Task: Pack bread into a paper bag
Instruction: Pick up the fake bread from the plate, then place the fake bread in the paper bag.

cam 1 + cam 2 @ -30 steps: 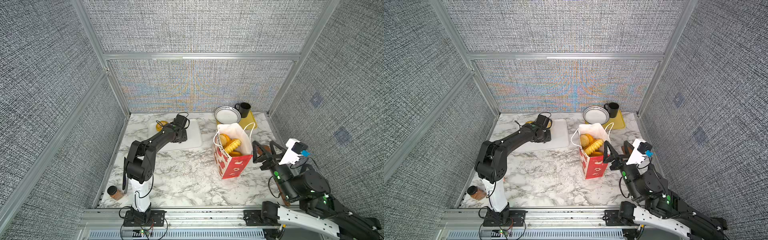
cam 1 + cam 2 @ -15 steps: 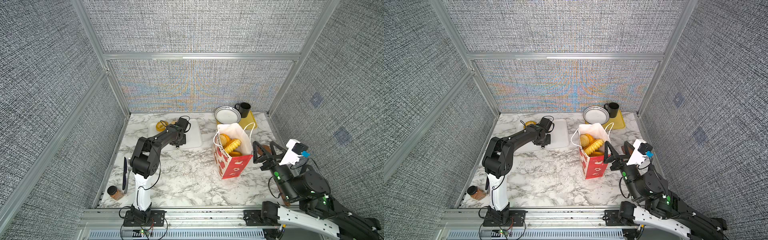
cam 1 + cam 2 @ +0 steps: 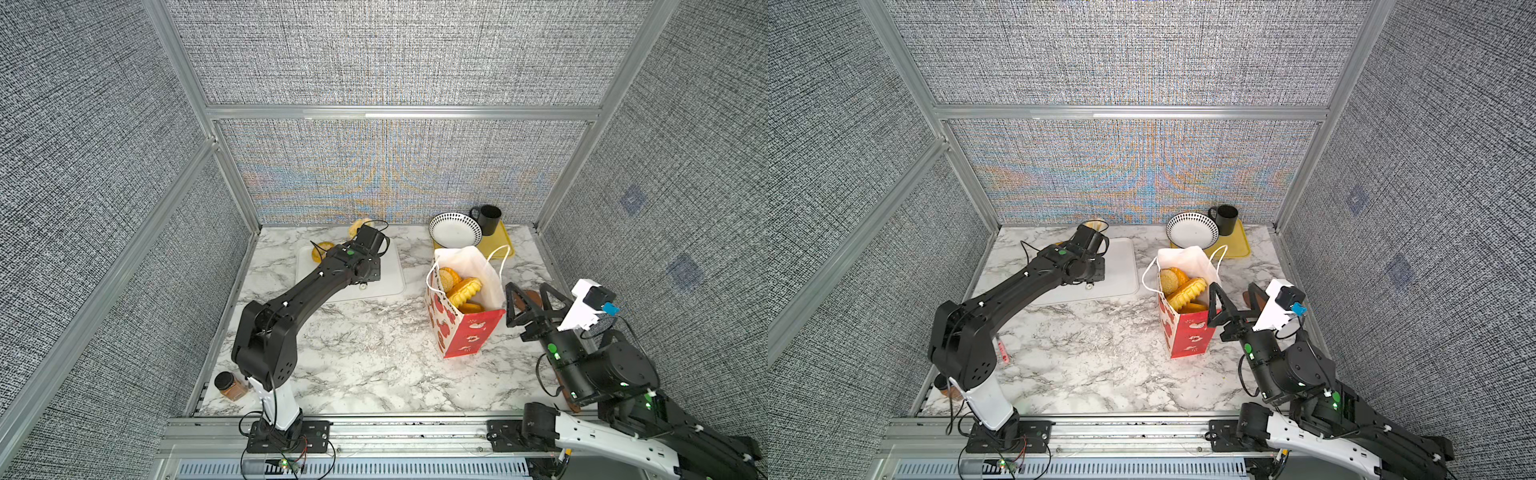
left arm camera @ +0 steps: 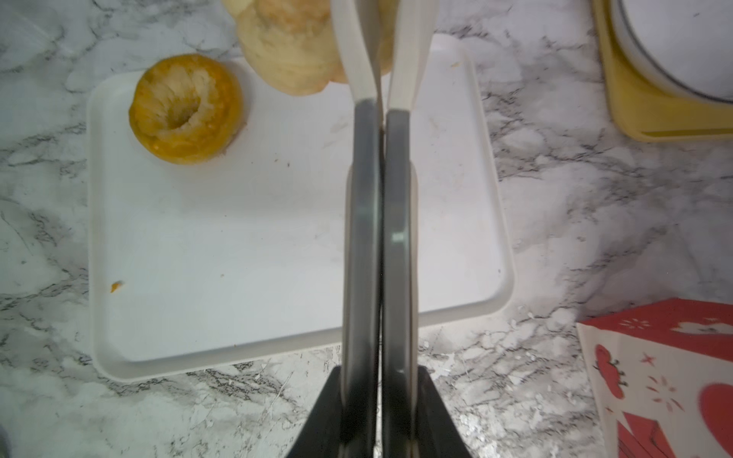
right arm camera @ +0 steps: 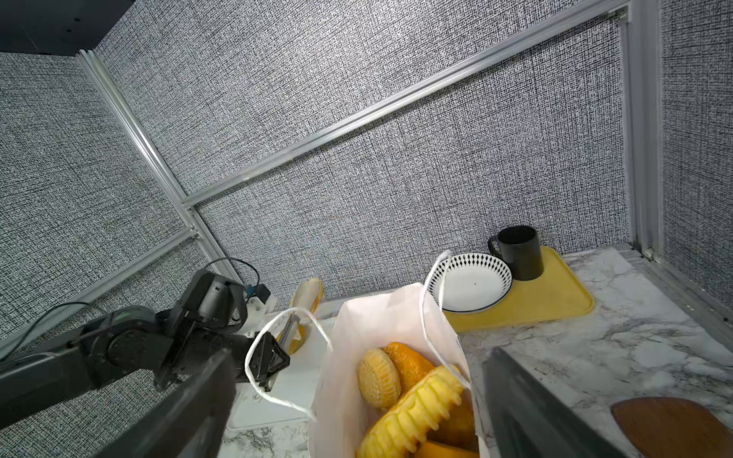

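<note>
Status: packing is partly complete. The paper bag (image 3: 467, 336) stands upright and open on the marble table (image 3: 353, 357), well apart from the white tray (image 3: 388, 280). At least four pieces of bread show in its mouth: a round bun (image 3: 447, 278), a ridged yellow loaf (image 3: 465, 291), an orange roll (image 3: 470, 308) and another orange-yellow piece below the loaf. Anything beneath them is hidden. Two pieces are outside the bag. The bagel (image 4: 185, 109) lies flat at a far corner of the white tray, untouched. The pale roll (image 4: 289, 47) is at the tips of the left gripper (image 4: 381, 43), whose jaws stand almost together and pinch the roll by a thin edge. The right wrist view shows the roll standing on edge over the tray's far side, which suggests that it is lifted clear, though contact with the tray cannot be ruled out. The right gripper (image 3: 527, 291) is spread wide and empty, just beside the side of the bag that faces away from the tray. Whether its nearer finger touches the paper cannot be told. Judgement: the step in hand is the carry of the pale roll to the bag. After that, the bagel is the last visible piece to pick up and drop in. The bowl (image 3: 455, 230), black mug (image 3: 489, 219) and yellow tray (image 3: 505, 246) at the back take no part.
</note>
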{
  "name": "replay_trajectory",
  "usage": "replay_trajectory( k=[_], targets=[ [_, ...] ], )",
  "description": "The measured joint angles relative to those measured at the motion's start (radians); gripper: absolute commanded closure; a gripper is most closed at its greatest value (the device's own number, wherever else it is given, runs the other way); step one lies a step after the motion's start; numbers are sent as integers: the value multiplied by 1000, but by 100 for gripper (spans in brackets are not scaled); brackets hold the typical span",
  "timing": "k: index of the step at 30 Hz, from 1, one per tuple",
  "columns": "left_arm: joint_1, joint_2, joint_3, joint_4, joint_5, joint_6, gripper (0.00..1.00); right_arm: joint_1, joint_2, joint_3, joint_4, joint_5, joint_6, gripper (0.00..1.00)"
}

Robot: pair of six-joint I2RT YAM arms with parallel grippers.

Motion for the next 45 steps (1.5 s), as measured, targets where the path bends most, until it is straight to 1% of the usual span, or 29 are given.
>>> replay_trajectory(
  k=[3, 8, 10, 13, 18, 22, 25, 29, 35, 38, 41, 42, 43, 45],
  targets=[
    [-52, -91, 1, -1, -3, 1, 98, 0, 0, 0, 0, 6, 0, 1],
    [-180, -232, 27, -3, 49, 36, 98, 0, 9, 5, -3, 28, 8, 1],
    [-224, -270, 44, -2, 62, 55, 98, 0, 16, 10, -10, 51, 14, 1],
    [-286, -318, 54, -2, 100, 75, 98, 0, 22, 22, -15, 51, 18, 1],
    [-381, -366, 60, 0, 175, 114, 98, 0, 15, 16, 15, 8, -3, 1],
    [-462, -349, 84, -3, 231, 140, 98, 0, 28, 17, 22, -18, -16, 1],
    [-515, -318, 104, -23, 243, 146, 98, 0, 38, 22, 22, -31, -19, 1],
    [-549, -280, 101, -53, 254, 145, 98, 0, 40, 22, 22, -38, -22, 1],
    [-552, -262, 44, -56, 225, 129, 98, 0, 34, 22, 22, -38, -22, 1],
    [-553, -248, 33, -56, 209, 127, 96, 0, 32, 22, 22, -38, -21, 1],
    [-554, -234, 29, -56, 188, 116, 89, 0, 27, 22, 22, -38, -19, 1],
    [-554, -227, 28, -56, 179, 114, 85, 0, 26, 21, 22, -38, -19, 1],
    [-554, -221, 28, -56, 172, 112, 77, 0, 25, 21, 22, -38, -19, 1],
    [-555, -213, 28, -56, 156, 109, 72, 0, 25, 21, 21, -38, -19, 1]
  ],
)
